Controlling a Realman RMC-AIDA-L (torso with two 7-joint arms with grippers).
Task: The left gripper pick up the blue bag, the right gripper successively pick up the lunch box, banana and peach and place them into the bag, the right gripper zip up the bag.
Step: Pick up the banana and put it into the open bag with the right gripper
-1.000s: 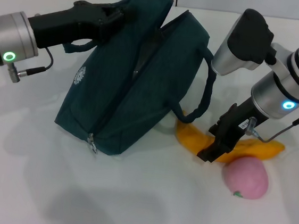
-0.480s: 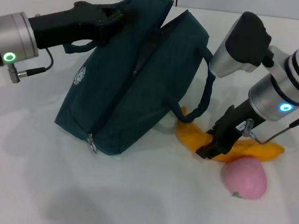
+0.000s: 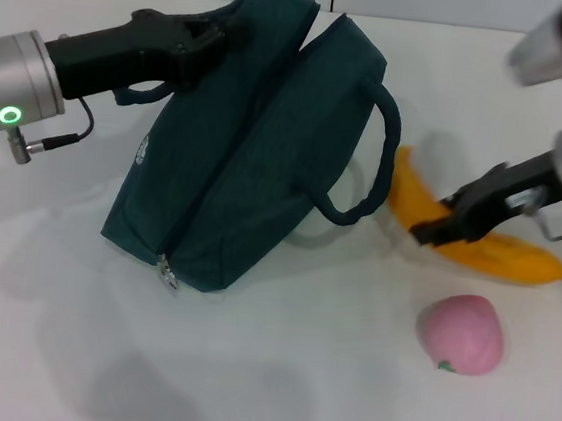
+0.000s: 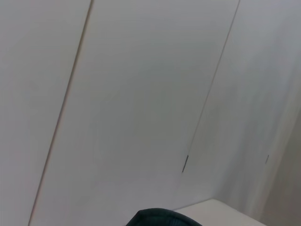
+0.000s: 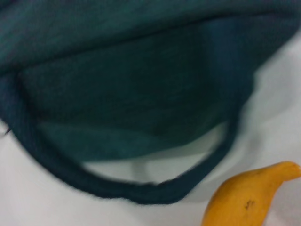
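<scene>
Yellow-orange banana (image 3: 479,236) is clamped in the right gripper (image 3: 438,227) at its middle, apparently just off the white table (image 3: 242,387), near the blue bag (image 3: 236,156). We see the left gripper (image 3: 204,37) clenched on the bag's top edge, propping it up. The peach (image 3: 461,333) sits just in front. For a clean drop, we want the banana carried high over the looped handle (image 3: 366,169) and lowered tip-first into the opening.
</scene>
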